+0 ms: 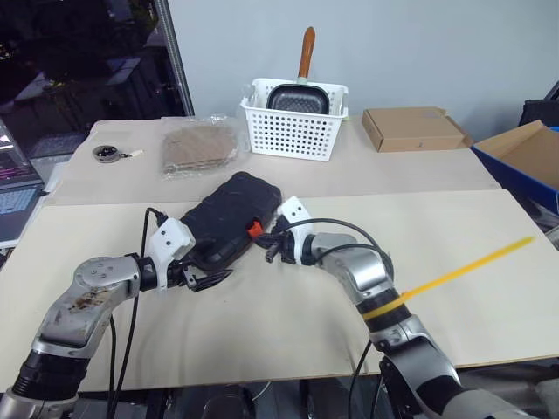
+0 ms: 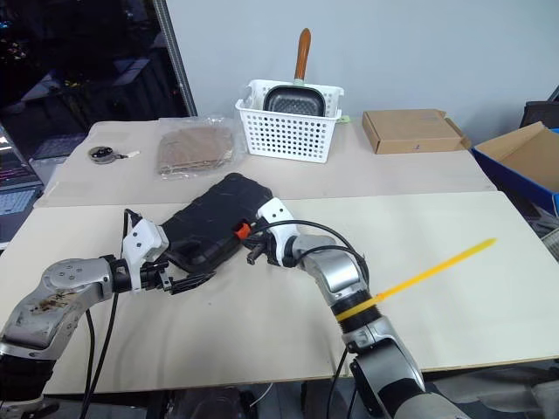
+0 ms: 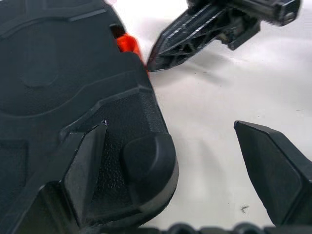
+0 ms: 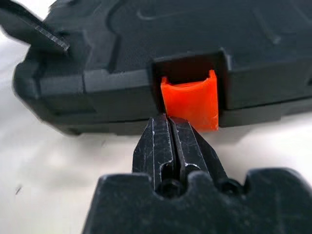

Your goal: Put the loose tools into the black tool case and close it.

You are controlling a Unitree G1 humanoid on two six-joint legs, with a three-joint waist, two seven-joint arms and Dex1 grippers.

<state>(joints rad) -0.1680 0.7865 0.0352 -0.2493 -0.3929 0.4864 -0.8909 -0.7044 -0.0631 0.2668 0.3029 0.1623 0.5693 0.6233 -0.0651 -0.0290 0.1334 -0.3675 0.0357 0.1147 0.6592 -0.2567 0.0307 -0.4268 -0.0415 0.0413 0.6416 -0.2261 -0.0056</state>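
While both arms reach in from the bottom of the frame, the left gripper (image 1: 208, 278) sits lower left w/ its fingers spread wide, one finger (image 3: 85, 165) resting on the near corner of the black tool case (image 1: 229, 218), the other off to the side over bare table (image 1: 454, 323). Right gripper (image 1: 266, 248) is near centre, fingers pinched together on nothing, tips right at the orange latch (image 4: 191, 101) on the case's front edge. Case is shut, lying flat at mid-frame, angled. Farther back: plastic-wrapped brown pack (image 1: 199, 147) and a small round thing (image 1: 106, 154) upper left, white basket (image 1: 295, 122) w/ a pan (image 1: 299, 94) top centre, cardboard box (image 1: 412, 127) upper right.
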